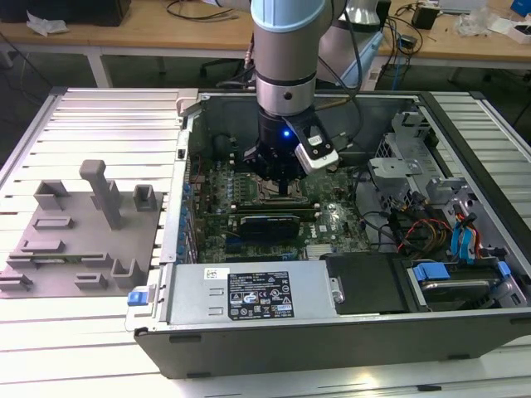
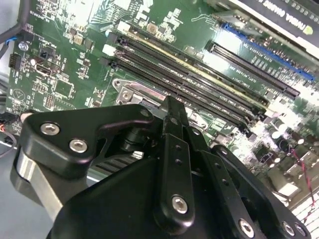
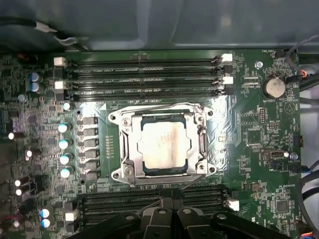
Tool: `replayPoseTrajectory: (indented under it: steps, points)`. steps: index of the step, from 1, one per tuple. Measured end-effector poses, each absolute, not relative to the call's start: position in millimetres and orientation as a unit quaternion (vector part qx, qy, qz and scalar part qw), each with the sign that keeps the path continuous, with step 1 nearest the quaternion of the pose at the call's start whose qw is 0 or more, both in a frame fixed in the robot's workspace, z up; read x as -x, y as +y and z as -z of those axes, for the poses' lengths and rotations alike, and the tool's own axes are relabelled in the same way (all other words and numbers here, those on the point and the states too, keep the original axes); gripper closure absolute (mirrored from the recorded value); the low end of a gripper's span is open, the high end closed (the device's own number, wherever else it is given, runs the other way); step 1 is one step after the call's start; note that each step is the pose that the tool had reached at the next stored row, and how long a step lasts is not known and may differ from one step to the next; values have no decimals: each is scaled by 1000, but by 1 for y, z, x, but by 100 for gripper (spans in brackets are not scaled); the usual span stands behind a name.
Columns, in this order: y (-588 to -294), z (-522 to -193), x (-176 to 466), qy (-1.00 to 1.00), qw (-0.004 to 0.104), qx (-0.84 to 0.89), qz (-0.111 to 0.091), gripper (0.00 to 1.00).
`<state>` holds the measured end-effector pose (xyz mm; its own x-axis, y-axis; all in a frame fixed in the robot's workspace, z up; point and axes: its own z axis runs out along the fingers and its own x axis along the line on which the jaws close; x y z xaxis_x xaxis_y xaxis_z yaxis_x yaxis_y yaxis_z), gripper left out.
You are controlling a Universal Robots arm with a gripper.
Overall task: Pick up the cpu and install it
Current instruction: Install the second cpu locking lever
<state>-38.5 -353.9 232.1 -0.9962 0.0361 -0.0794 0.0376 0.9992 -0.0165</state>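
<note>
Grey fixture (image 1: 79, 232) lies on the surface (image 1: 99, 332) at nine o'clock of the open case (image 1: 332, 332). Inside, on the motherboard (image 3: 259, 129), the cpu (image 3: 164, 145) sits flat in its socket (image 3: 162, 144). The pincer (image 1: 286, 178) hangs just above it, holding nothing; it is clenched.

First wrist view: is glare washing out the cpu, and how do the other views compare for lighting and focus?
In the first wrist view the cpu has a bright, pale sheen and the board beside its socket frame also glares. In the second wrist view the gripper looms large and dark while the motherboard is unevenly lit. In the exterior view the ribbed table is blown out near white.
</note>
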Motion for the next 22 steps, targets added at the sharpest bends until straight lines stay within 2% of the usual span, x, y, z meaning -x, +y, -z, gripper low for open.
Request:
replayPoseTrajectory:
  steps: [5,22]
  points:
    - [-355,-231,40,999,40,32,7,89]
    - [-362,-224,60,999,40,27,7,89]
